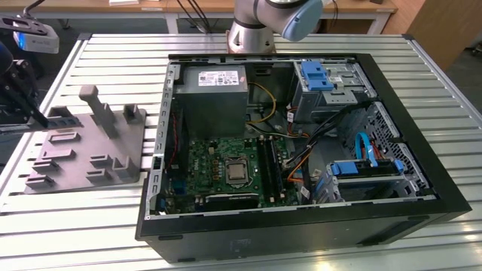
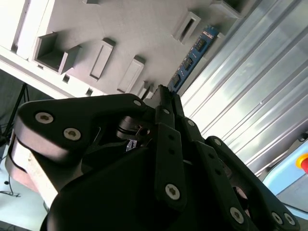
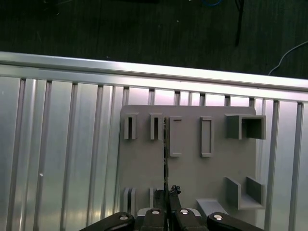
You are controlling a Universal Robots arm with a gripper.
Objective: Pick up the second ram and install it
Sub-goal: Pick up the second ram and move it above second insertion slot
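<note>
The second ram [image 2: 193, 52] is a thin dark-blue circuit stick that pokes out from my gripper's [image 2: 163, 94] fingertips. In the first wrist view the ram [image 3: 166, 154] shows edge-on as a thin dark line over the grey moulded block [image 3: 192, 173], between its slot pockets, with the gripper [image 3: 166, 193] shut on its near end. In the exterior view the gripper [image 1: 22, 107] is at the far left, over the left edge of the grey block [image 1: 83, 152]. The ram does not touch the block. The motherboard's long slots [image 1: 270, 164] lie inside the open computer case.
The open black case [image 1: 301, 226] fills the centre and right of the ribbed metal table [image 1: 90, 214], with a power supply [image 1: 214, 84], blue drive bays [image 1: 316, 76] and loose cables inside. One tall post rises from the grey block. The arm's base [image 1: 252, 28] stands behind the case.
</note>
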